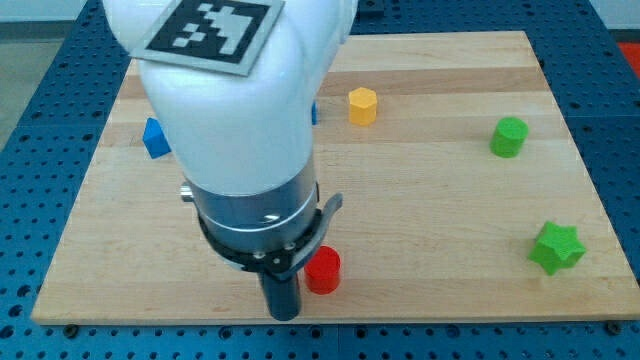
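My tip rests near the view's bottom edge of the wooden board, just left of centre. A red cylinder block stands right beside it, up and to the right, touching or almost touching the rod. A blue block lies at the left, partly hidden by the arm, and a sliver of another blue block peeks out from behind the arm. Further up sits a yellow hexagonal block.
A green cylinder block sits at the right. A green star block lies at the lower right. The white arm with its black-and-white marker hides much of the board's left centre. Blue perforated table surrounds the board.
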Available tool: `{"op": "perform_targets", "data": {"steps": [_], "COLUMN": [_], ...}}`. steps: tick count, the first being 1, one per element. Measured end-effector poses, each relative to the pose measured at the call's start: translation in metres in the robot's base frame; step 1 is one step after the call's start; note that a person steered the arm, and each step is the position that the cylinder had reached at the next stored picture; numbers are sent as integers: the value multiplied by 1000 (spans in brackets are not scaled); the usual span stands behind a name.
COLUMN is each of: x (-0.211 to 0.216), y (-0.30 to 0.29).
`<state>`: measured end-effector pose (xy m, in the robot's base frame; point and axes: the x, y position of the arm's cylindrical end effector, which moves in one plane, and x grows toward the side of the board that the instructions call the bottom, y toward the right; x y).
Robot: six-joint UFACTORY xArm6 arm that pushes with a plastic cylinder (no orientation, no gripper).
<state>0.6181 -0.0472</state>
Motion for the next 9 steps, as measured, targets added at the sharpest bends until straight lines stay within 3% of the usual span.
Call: {"op": "perform_targets", "data": {"steps": [1, 3, 6, 7, 8, 9], "x": [0, -9, -99, -107, -36, 0], "y": [37, 49, 70, 80, 85, 71]}}
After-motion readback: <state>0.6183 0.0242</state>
